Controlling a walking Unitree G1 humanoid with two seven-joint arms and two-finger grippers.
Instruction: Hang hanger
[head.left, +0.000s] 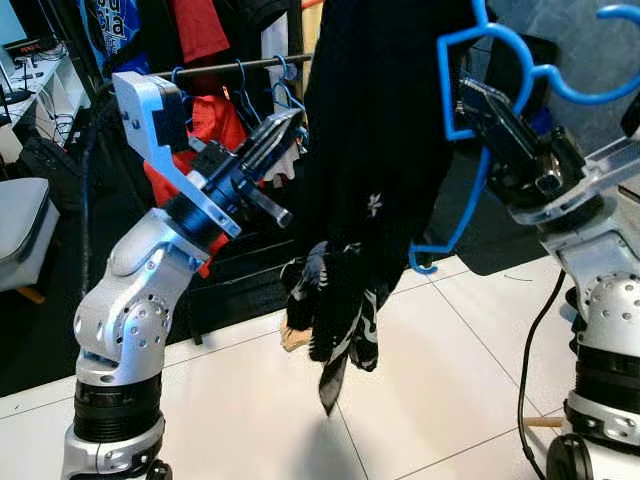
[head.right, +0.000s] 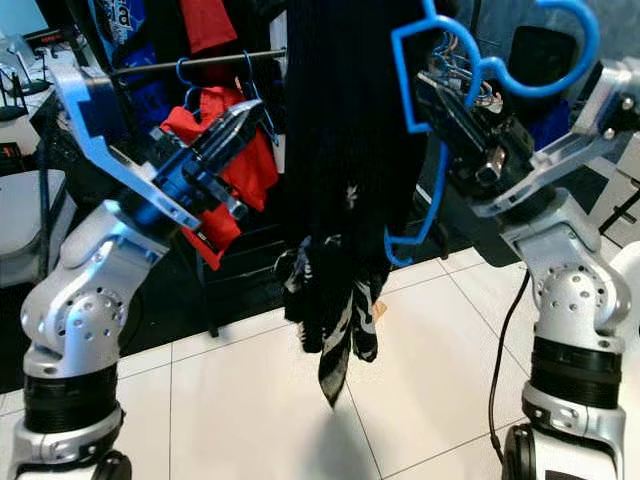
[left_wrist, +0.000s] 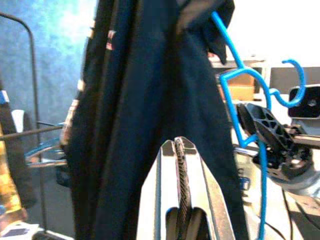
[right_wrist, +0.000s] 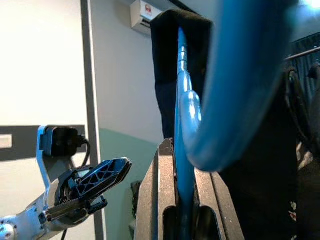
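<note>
On my far left the clothes rail (head.left: 215, 68) carries a red garment (head.left: 205, 120), the spot I'm aiming for. My left gripper (head.left: 285, 125) sits pinched shut and empty beside the dark garment (head.left: 365, 150), probably to steady it. On the right, my right gripper (head.right: 440, 95) clamps the blue hanger (head.left: 490, 60), holding it high so its hook clears the rail.

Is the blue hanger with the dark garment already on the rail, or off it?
Off it. The right gripper is shut on the blue hanger, its hook in open air away from the rail.
</note>
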